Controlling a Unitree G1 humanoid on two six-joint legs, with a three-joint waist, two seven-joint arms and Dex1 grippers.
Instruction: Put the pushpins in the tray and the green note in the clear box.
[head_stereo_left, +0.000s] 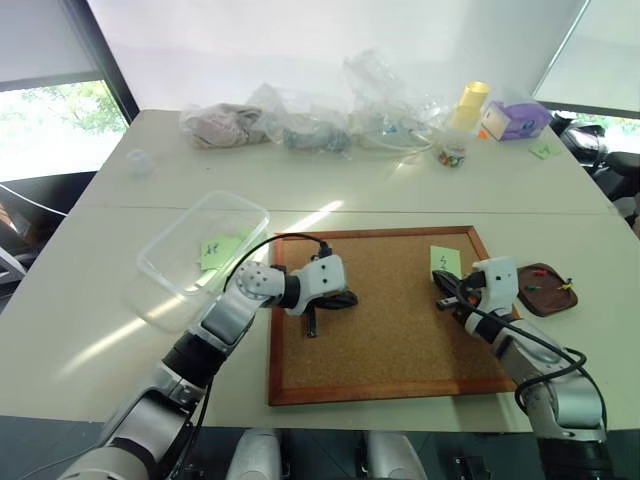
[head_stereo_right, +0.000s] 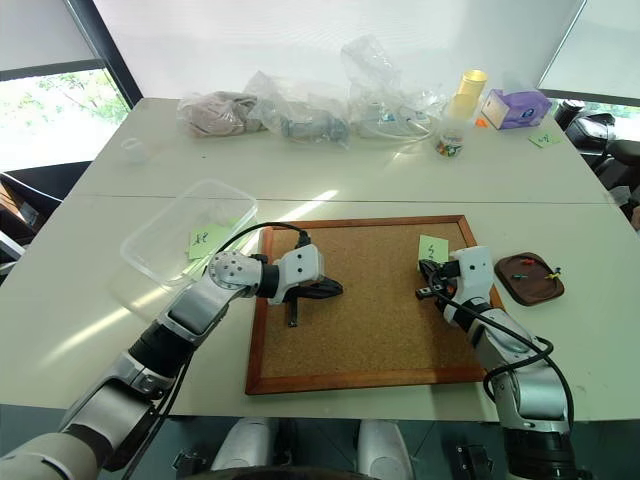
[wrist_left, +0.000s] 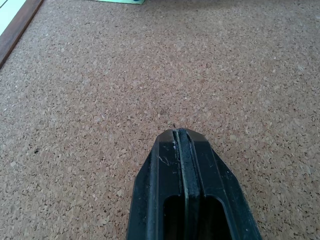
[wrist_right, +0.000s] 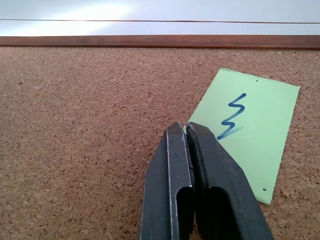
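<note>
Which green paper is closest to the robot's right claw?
The green note with the blue zigzag, lying on the cork board right beside the right tool. Another green note sits in the clear box, and a third lies far back.

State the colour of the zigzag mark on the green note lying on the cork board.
Blue, on the green note; clearest in the right wrist view.

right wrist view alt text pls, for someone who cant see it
The right hand, fingers shut, has its tips at the corner of a green note with a blue zigzag, lying on the cork board. The board's wooden frame and a white table lie beyond.
</note>
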